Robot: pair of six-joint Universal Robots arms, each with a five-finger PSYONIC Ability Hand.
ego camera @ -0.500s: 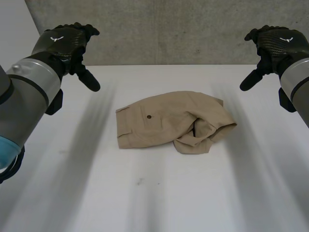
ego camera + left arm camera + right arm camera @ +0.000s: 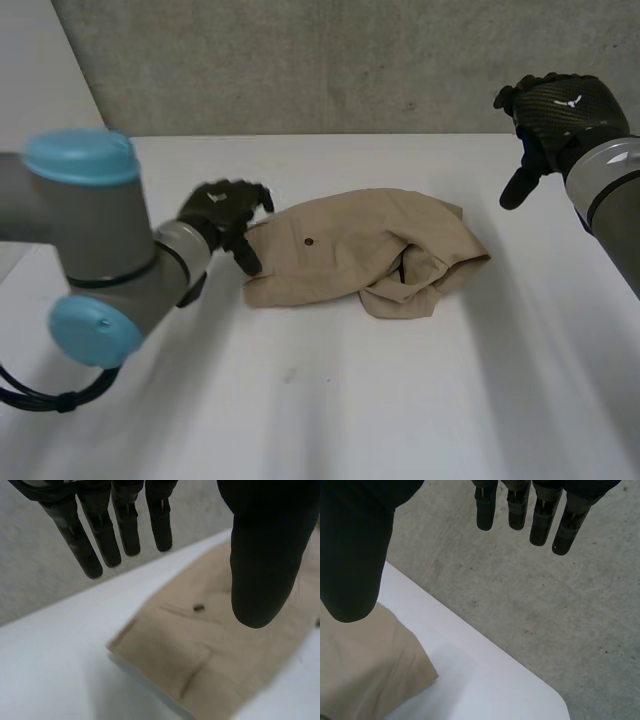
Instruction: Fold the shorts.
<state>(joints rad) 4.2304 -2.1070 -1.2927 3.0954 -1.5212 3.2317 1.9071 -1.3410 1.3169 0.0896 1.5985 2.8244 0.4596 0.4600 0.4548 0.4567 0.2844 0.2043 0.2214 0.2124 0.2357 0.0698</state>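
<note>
Hovering at the waistband end of the crumpled tan cotton shorts (image 2: 350, 250), my left hand (image 2: 222, 213) is placed, I judge, to take that edge for the first fold. The shorts lie mid-way across the white table (image 2: 300, 400). My right hand (image 2: 555, 105) hangs well apart beyond their leg end, before the grey concrete wall (image 2: 300, 60).

Left wrist view: the left hand (image 2: 260, 555) is spread straight and empty above the shorts (image 2: 210, 650), near their small dark button (image 2: 198, 608).

Right wrist view: the right hand (image 2: 350, 555), equally splayed and empty, waits above a corner of the shorts (image 2: 365, 670). The bunched leg looks the one hindrance to a flat fold.
</note>
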